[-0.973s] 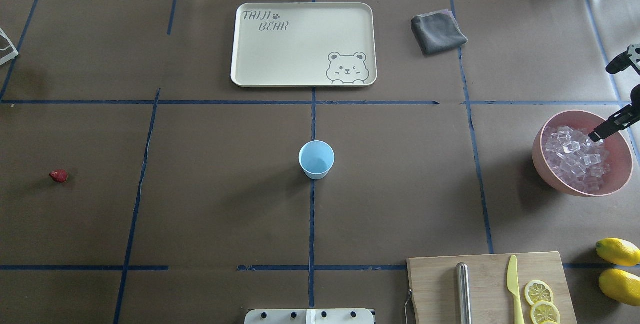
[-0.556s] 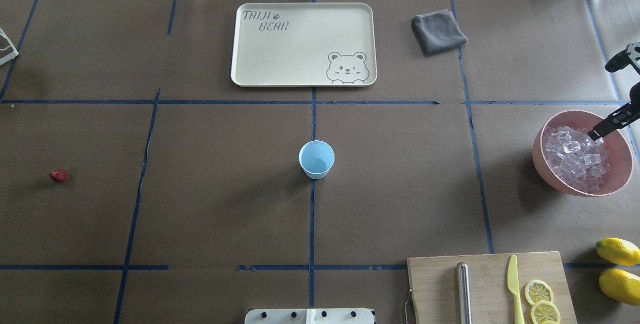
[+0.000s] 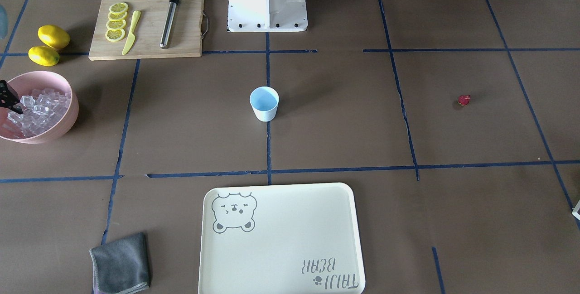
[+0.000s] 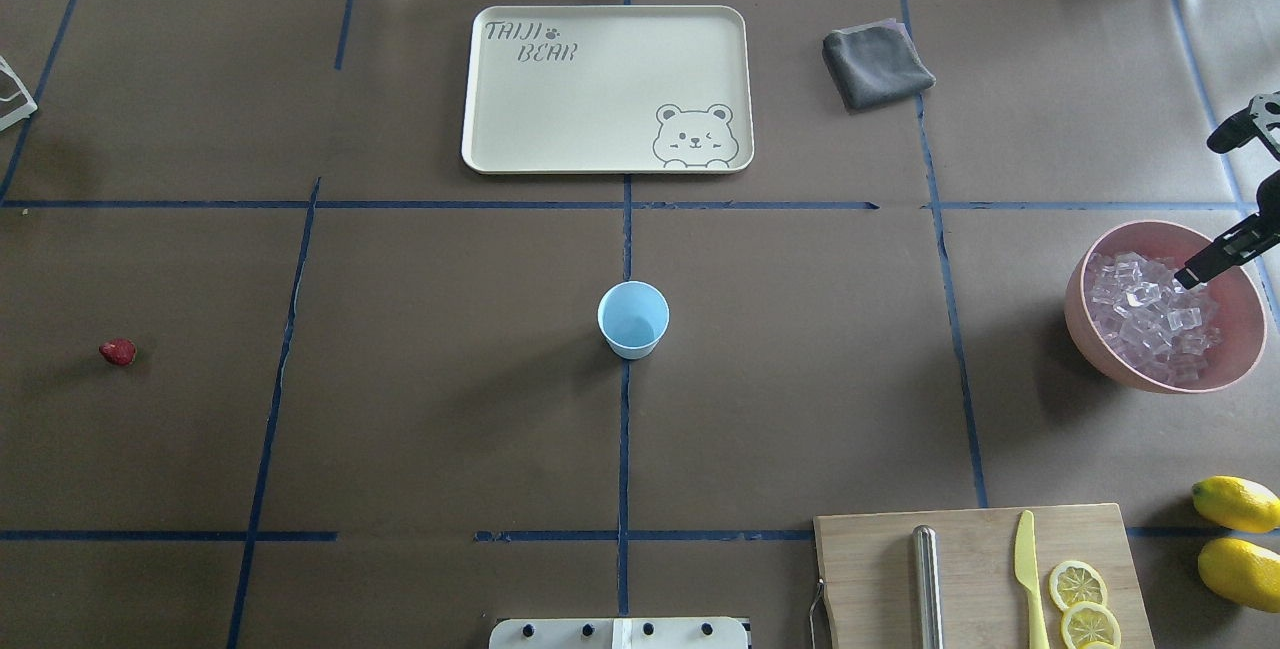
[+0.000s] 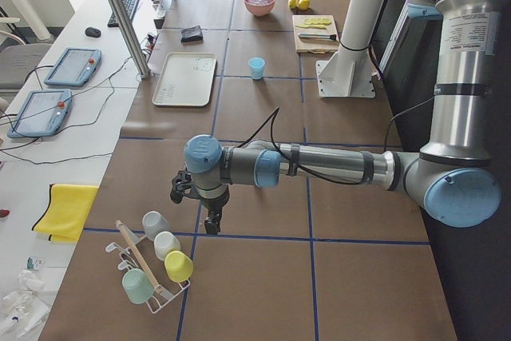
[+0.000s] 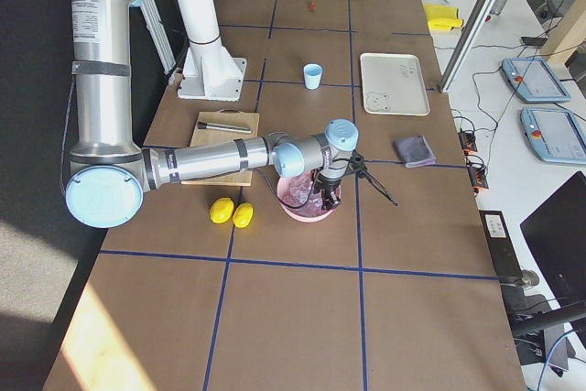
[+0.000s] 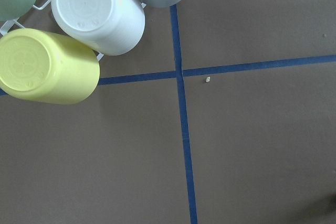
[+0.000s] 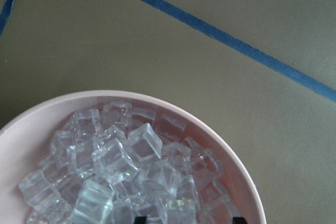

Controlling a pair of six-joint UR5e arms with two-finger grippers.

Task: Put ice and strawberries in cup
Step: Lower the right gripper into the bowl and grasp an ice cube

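Right hand [image 4: 1200, 210] barely shifted — part open, empty, over ice [image 4: 1150, 314]

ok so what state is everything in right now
cup, upright and empty
ice, piled in the pink bowl
strawberry, lying on the bare table, far from the cup
right gripper, open, tips down at the ice
left gripper, by the cup rack, open or shut unclear
tray, empty
cloth, folded
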